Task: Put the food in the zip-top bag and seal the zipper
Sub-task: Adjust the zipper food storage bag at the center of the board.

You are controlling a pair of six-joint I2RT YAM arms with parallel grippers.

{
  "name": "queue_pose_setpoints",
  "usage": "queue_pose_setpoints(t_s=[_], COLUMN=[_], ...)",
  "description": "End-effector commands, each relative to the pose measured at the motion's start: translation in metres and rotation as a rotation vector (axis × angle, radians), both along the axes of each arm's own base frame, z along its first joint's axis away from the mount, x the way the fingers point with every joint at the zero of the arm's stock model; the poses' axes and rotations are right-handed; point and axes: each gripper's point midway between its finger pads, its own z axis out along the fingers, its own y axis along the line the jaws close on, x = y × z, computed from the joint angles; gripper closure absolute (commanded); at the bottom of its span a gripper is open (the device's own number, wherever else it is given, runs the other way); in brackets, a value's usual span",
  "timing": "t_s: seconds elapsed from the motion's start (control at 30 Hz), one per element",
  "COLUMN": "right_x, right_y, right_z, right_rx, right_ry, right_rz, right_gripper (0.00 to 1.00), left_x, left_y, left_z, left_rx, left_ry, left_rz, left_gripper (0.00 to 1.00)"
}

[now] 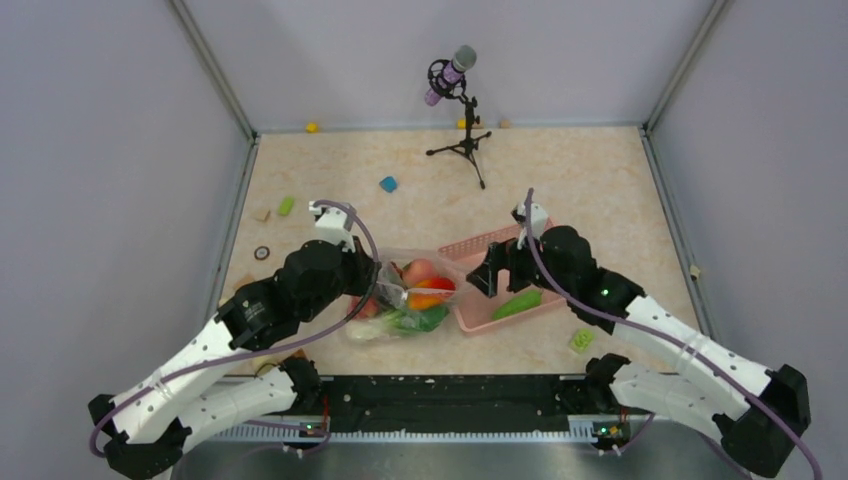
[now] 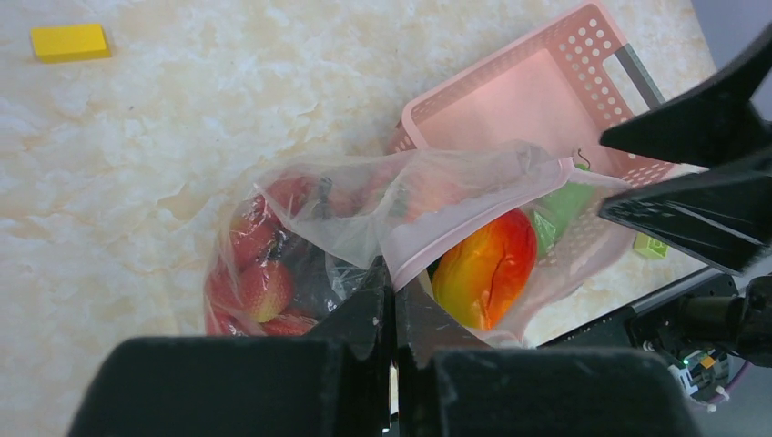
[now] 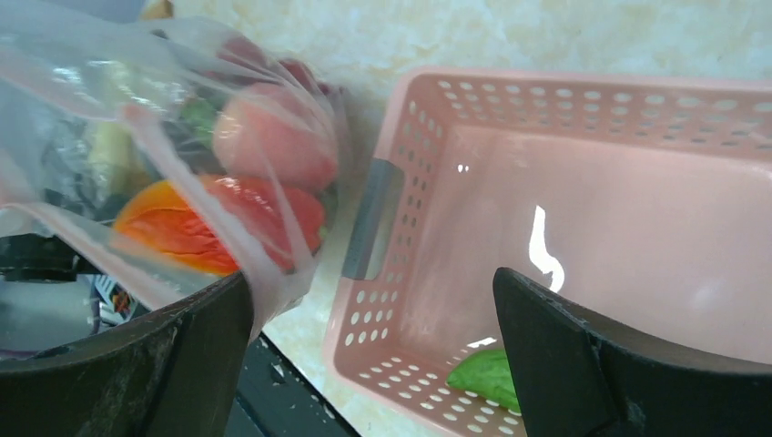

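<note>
The clear zip-top bag [image 1: 405,295] lies at table centre, holding a red-yellow mango [image 1: 430,292], a pink fruit [image 1: 420,270], red berries [image 2: 264,287] and green bok choy [image 1: 415,322]. My left gripper [image 1: 372,278] is shut on the bag's mouth edge [image 2: 455,241] and lifts it, as the left wrist view [image 2: 394,300] shows. My right gripper [image 1: 487,272] is open and empty, over the left end of the pink basket [image 1: 480,320]. A green cucumber [image 1: 516,304] lies in the basket; it also shows in the right wrist view [image 3: 487,375]. The zipper is too faint to make out.
A microphone on a tripod [image 1: 462,120] stands at the back centre. Small blocks lie scattered: blue [image 1: 388,184], green [image 1: 286,205], green [image 1: 581,340] at the front right, yellow [image 2: 70,41]. Walls enclose the table on three sides.
</note>
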Motion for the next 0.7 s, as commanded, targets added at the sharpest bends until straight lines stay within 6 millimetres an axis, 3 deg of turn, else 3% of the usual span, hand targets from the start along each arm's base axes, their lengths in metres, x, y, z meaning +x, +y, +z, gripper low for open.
queue_pose_setpoints(t_s=[0.0,0.27,0.37,0.47,0.67], right_x=[0.002,0.007,0.025,0.036,0.036], right_y=[-0.007,-0.025,-0.056,-0.1,-0.12], right_z=[0.045,0.048,0.021,-0.013,-0.032], right_rx=[0.1,0.09,-0.035,-0.282,-0.424], right_ry=[-0.185,-0.199,-0.101,-0.005,0.083], right_rz=[0.004,-0.101,-0.333,-0.568,-0.68], right_gripper=[0.01,0.01,0.01,0.01,0.01], left_x=[0.009,0.009,0.009,0.009,0.01], left_y=[0.002,0.001,0.001,0.001,0.003], left_z=[0.018,0.016,0.015,0.015,0.015], left_rx=[-0.016,-0.013,-0.013,-0.013,-0.012], left_ry=[-0.054,-0.046,-0.046,-0.046,-0.047], left_rz=[0.027,0.022,0.022,0.023,0.029], left_gripper=[1.0,1.0,1.0,1.0,1.0])
